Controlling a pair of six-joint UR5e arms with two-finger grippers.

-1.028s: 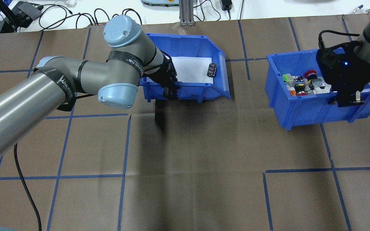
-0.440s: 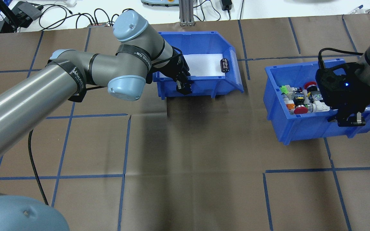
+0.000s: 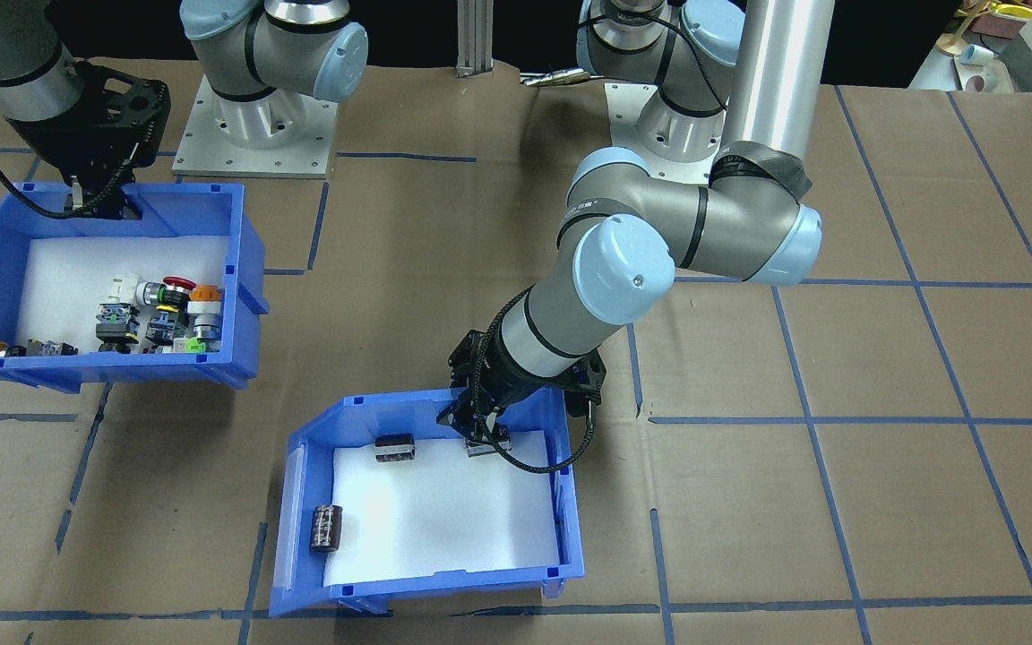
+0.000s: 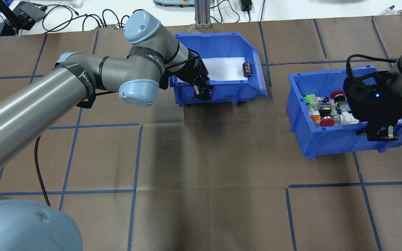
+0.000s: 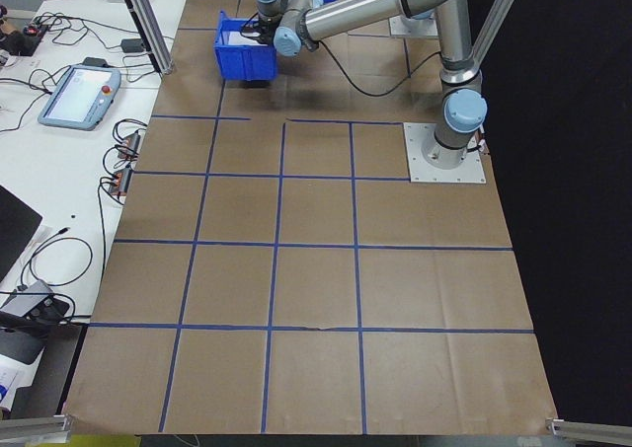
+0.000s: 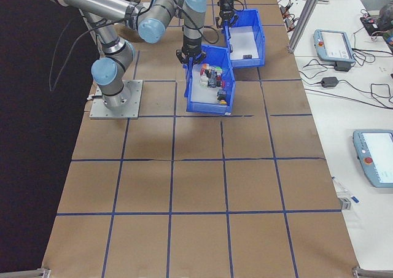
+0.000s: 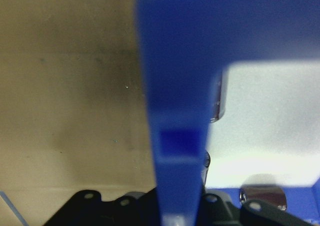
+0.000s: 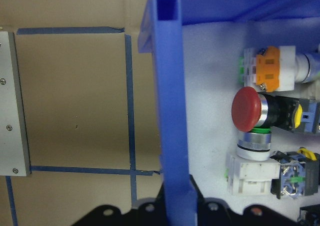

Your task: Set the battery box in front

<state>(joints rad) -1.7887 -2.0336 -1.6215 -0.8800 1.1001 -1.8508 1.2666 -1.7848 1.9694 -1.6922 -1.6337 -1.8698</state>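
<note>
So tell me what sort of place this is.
Most likely a robotics lab or test cell. Two arms are bolted to a table covered in brown paper marked into squares with blue tape, a side bench holds handheld control tablets and loose cables, and each arm grips a blue parts bin.

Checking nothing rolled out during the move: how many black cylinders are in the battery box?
3 visible in the battery box: one cylinder by the left gripper, one beside it, another near the open front. More may be hidden.

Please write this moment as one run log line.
left gripper: shut on battery box wall | right gripper: shut on switch box wall | boxes apart
</note>
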